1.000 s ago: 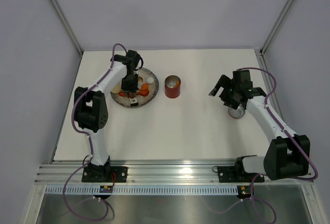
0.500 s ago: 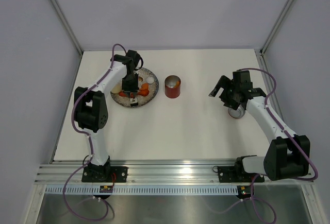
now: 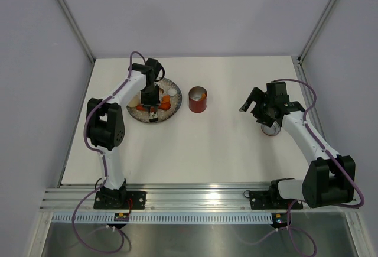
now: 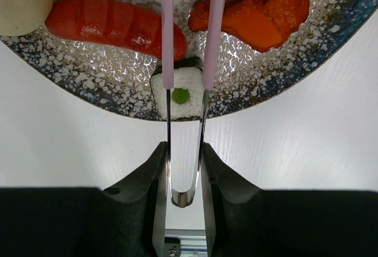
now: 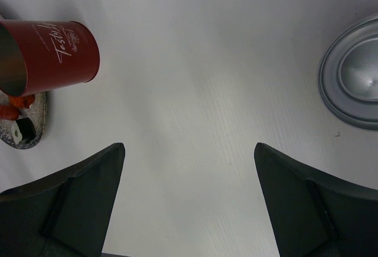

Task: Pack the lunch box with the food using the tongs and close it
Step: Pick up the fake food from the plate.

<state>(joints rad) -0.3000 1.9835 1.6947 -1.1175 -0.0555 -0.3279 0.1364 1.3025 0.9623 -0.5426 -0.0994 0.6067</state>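
My left gripper (image 4: 184,150) is shut on the bent end of the pale pink tongs (image 4: 168,44), over the near rim of the speckled plate (image 4: 295,62). The two tong arms pass over a white rice piece with a green dot (image 4: 180,94). A red sausage (image 4: 115,23) and orange pieces (image 4: 254,15) of the food lie further in on the plate. The red lunch box (image 3: 198,100) stands open to the right of the plate (image 3: 175,89). Its lid (image 5: 354,85) lies silver side up by my right gripper (image 5: 189,162), which hangs open above bare table.
The right wrist view shows the lunch box (image 5: 53,50) at the left with the plate's edge (image 5: 36,112) beside it. White table runs between the lunch box and the lid (image 3: 271,129). Grey walls close the back and both sides.
The left arm has shifted very slightly over the plate. The right arm, lunch box and lid have not moved.
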